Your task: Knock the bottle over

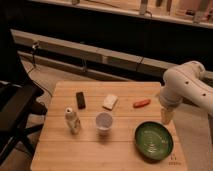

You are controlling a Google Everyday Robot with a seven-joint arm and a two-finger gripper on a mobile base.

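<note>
The bottle (73, 120) is small, whitish and translucent with a narrow neck and pale cap. It stands upright on the left part of the wooden table (55, 150). A white paper cup (104, 122) stands just to its right. My white arm (187, 85) comes in from the right. My gripper (166, 116) hangs at the table's right edge, above the green bowl (153, 141) and far to the right of the bottle.
A black rectangular object (80, 99), a white packet (110, 101) and a red-orange item (141, 103) lie on the far half of the table. A black office chair (15, 107) stands to the left. A dark ledge and wall run behind.
</note>
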